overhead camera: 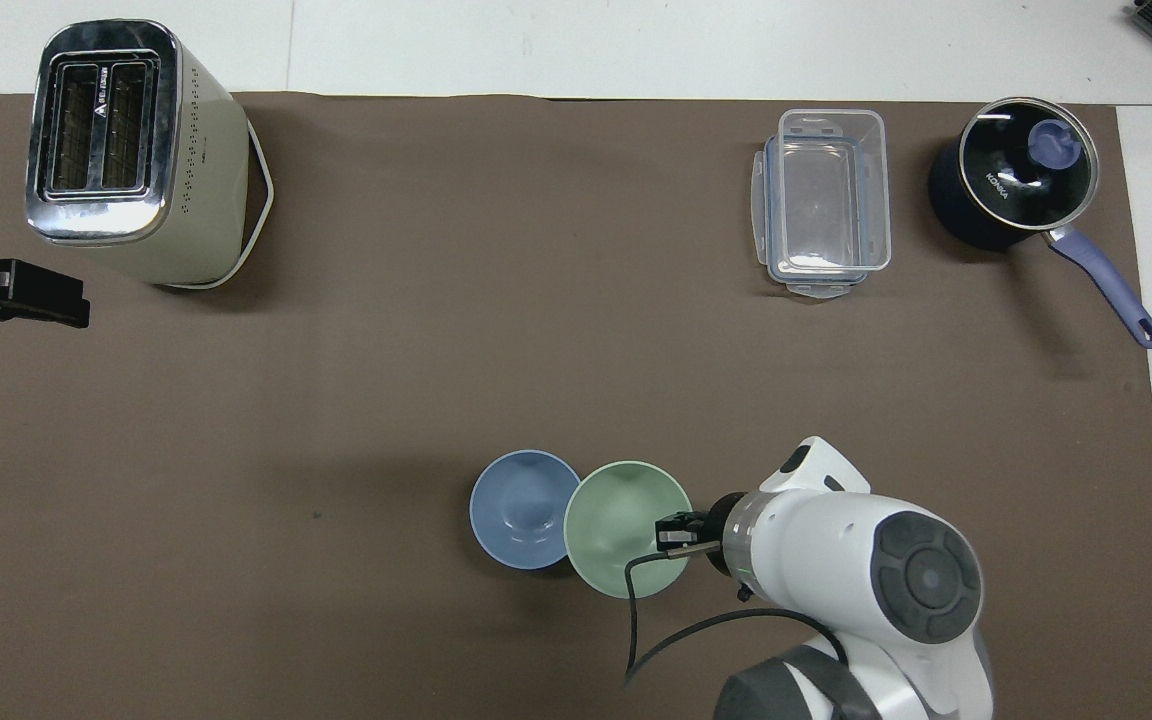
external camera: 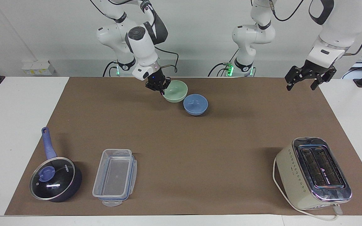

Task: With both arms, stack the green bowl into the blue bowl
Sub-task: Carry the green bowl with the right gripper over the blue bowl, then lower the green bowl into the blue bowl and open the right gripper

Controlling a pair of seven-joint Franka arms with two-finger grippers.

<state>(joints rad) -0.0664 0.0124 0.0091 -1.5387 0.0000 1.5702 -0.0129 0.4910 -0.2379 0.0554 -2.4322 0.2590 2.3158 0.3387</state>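
The pale green bowl [external camera: 176, 91] hangs tilted in the air, held by its rim in my right gripper [external camera: 159, 87], which is shut on it. The bowl is just beside the blue bowl [external camera: 195, 104], toward the right arm's end. In the overhead view the green bowl [overhead camera: 621, 540] overlaps the rim of the blue bowl [overhead camera: 521, 508], with my right gripper [overhead camera: 676, 533] at its edge. The blue bowl stands empty on the brown mat. My left gripper [external camera: 302, 85] is open and empty, raised over the mat's edge at the left arm's end; it also shows in the overhead view [overhead camera: 71, 308].
A cream toaster [external camera: 314, 172] stands far from the robots at the left arm's end. A clear plastic container [external camera: 115, 177] and a dark-blue lidded saucepan [external camera: 55, 179] stand far from the robots at the right arm's end.
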